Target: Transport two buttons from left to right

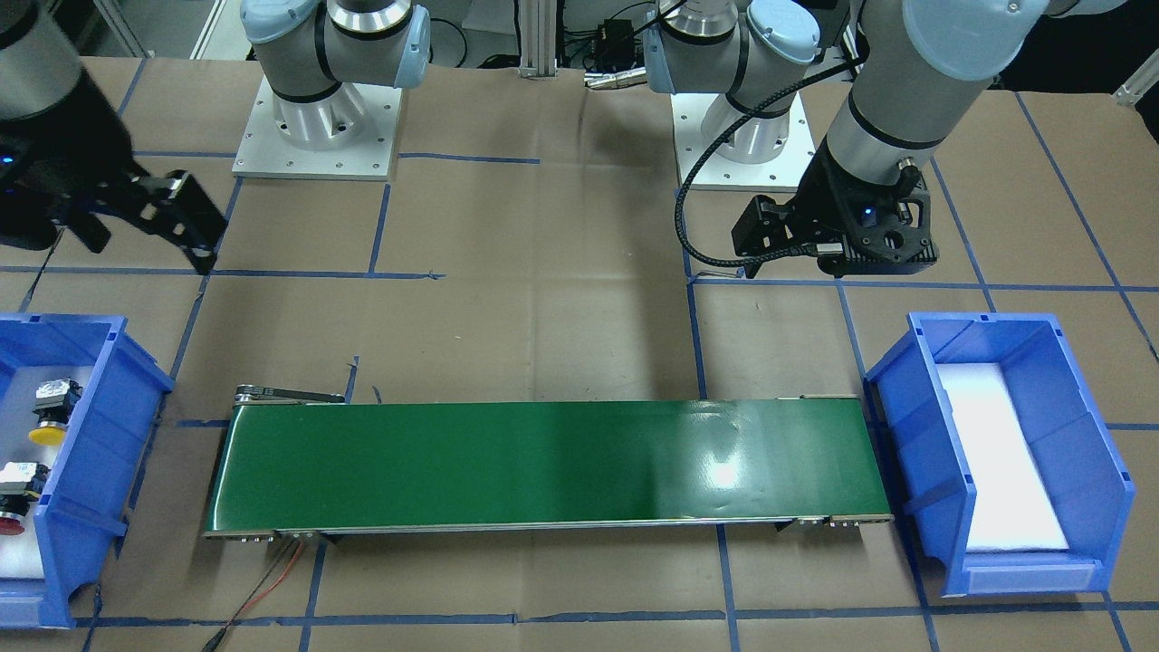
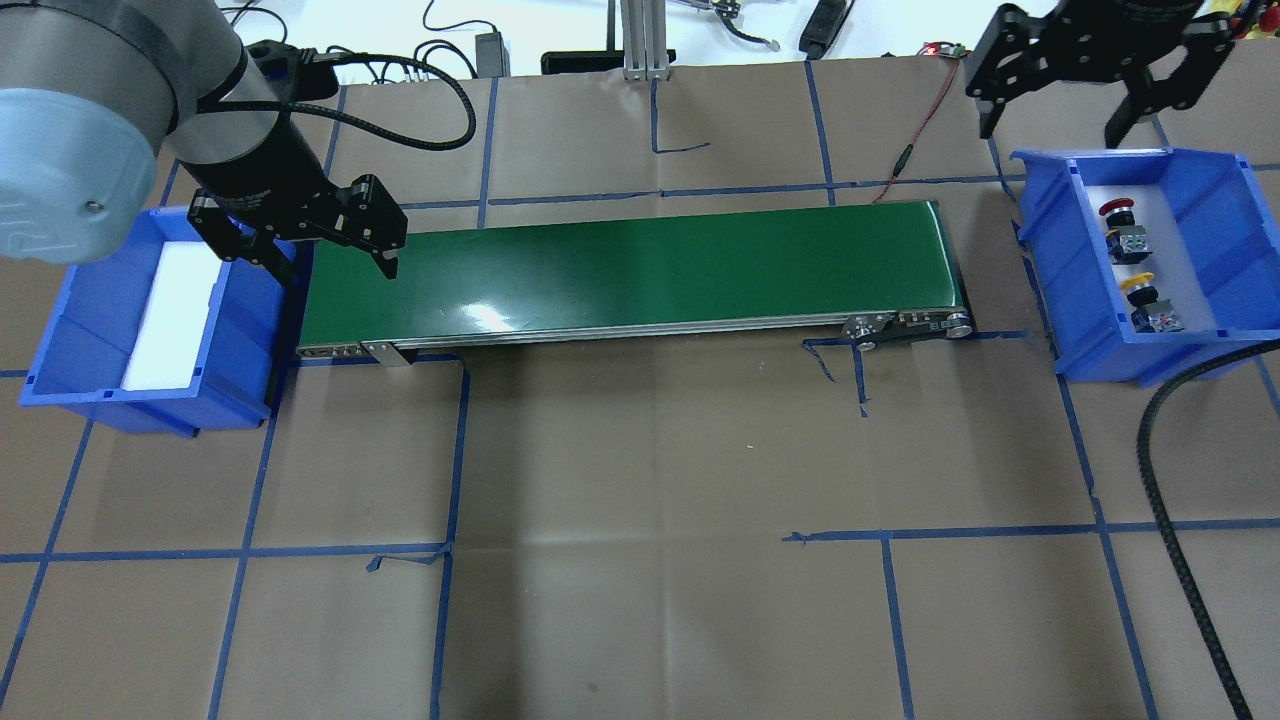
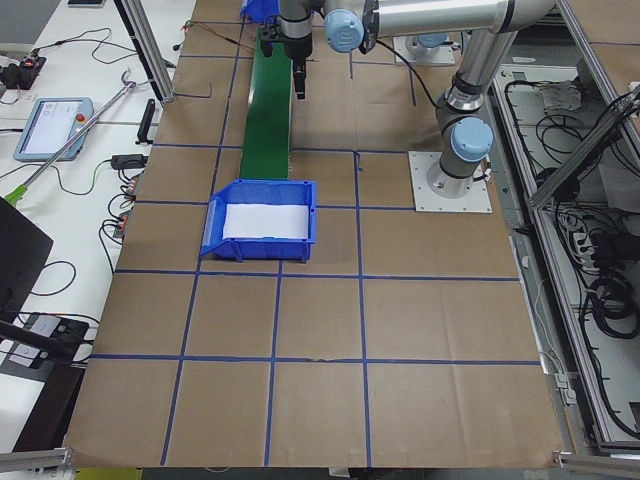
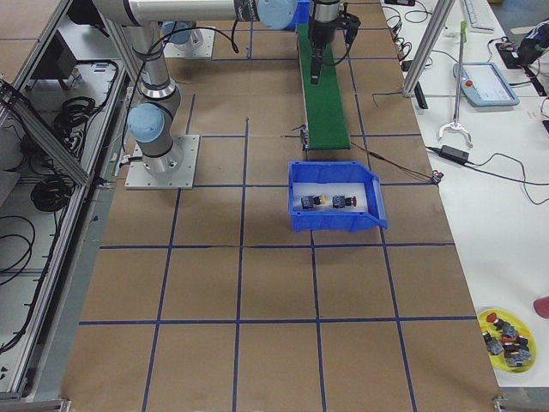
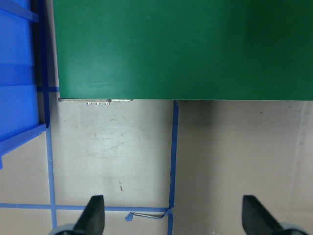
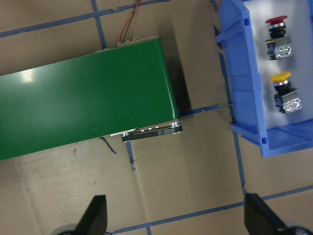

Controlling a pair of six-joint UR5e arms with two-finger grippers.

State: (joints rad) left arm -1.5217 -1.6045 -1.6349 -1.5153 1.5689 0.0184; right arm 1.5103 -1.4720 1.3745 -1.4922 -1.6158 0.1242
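The red button (image 2: 1118, 209) and the yellow button (image 2: 1139, 282) lie on their sides in the blue bin (image 2: 1210, 210) past the conveyor end on my right. They also show in the front view, yellow (image 1: 45, 433) and red (image 1: 11, 522), and in the right wrist view, red (image 6: 276, 22) and yellow (image 6: 281, 77). My right gripper (image 2: 1053, 128) is open and empty, hovering above the table just beyond that bin's far corner. My left gripper (image 2: 335, 270) is open and empty, hovering over the table by the conveyor's other end, beside the second bin.
A green conveyor belt (image 2: 630, 265) runs between the two bins. The second blue bin (image 2: 70, 330), on my left, holds only a white foam liner. Blue tape lines grid the brown table. A red-black cable (image 2: 915, 130) leads off the conveyor's far right end.
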